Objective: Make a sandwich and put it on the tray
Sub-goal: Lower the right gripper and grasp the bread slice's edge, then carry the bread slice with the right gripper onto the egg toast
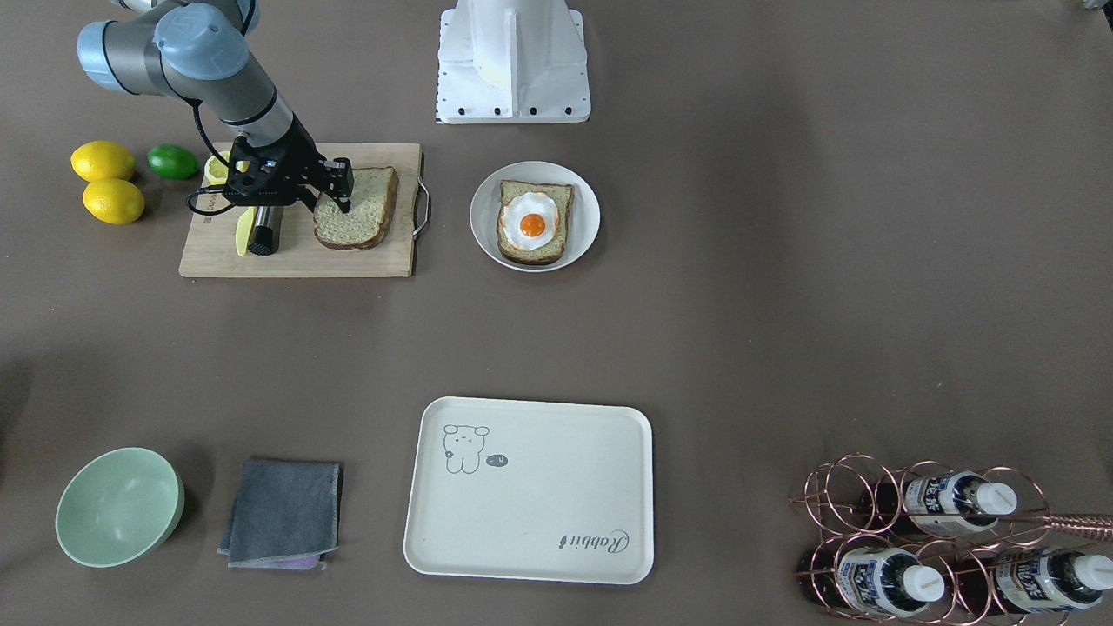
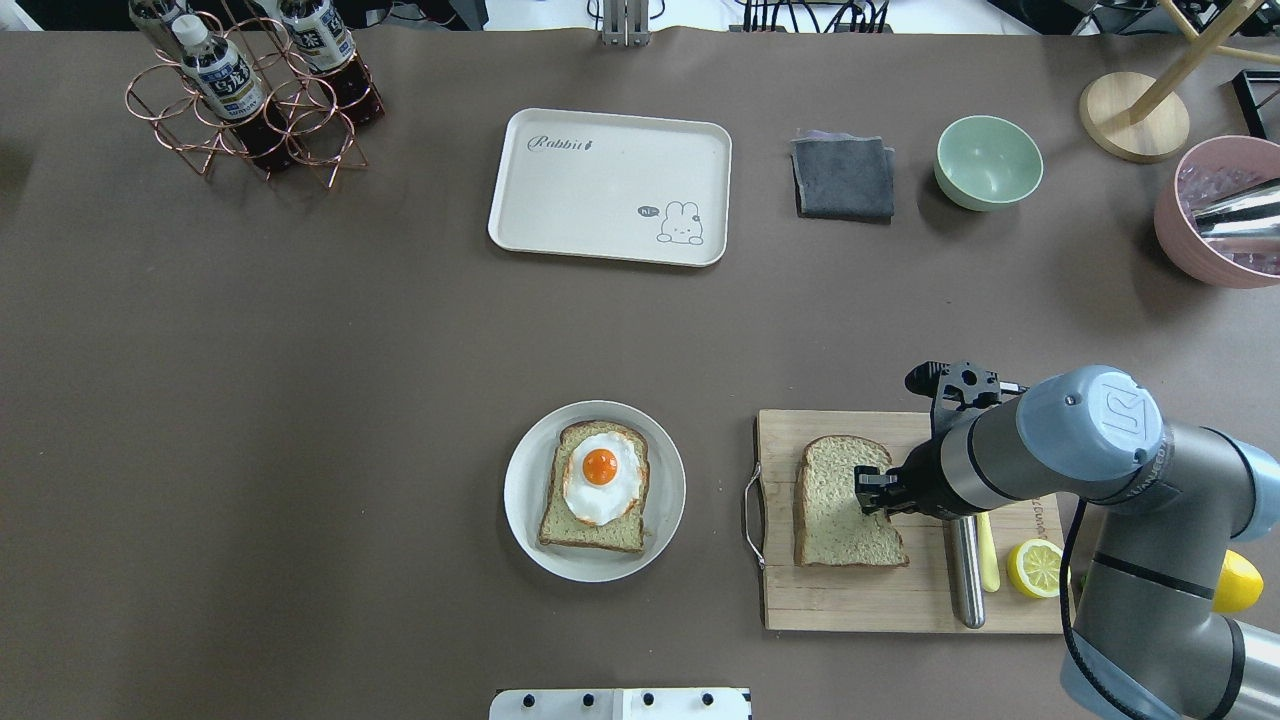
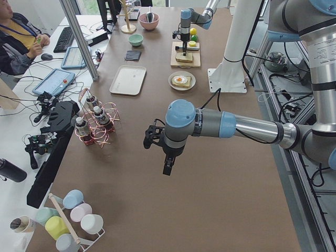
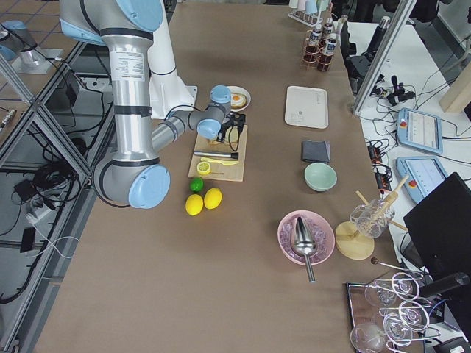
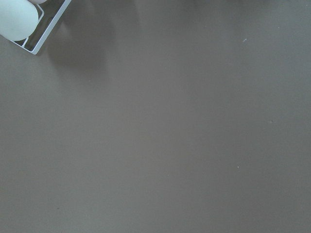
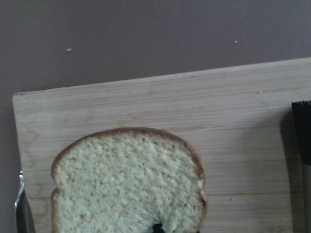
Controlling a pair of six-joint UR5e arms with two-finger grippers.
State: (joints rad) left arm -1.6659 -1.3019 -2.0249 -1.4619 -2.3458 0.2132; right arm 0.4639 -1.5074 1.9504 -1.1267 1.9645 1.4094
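Flat on the cutting board (image 2: 860, 600), bread slice (image 2: 835, 505) pinched by right claw (image 2: 872, 490), rounded top tray-ward (image 2: 560, 200).

Even, soft overhead light; faint shadows on the brown matte surface (image 1: 739, 330). Fixed views sharp; wrist views slightly soft, grainy.

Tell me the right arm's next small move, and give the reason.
Probably shut the right claw on the bread slice and lift it off the cutting board. The claw sits at that slice's edge, one fingertip over the bread, though whether it grips yet is unclear. The other slice, on the plate, already carries the egg but lacks a top, and the tray is bare.
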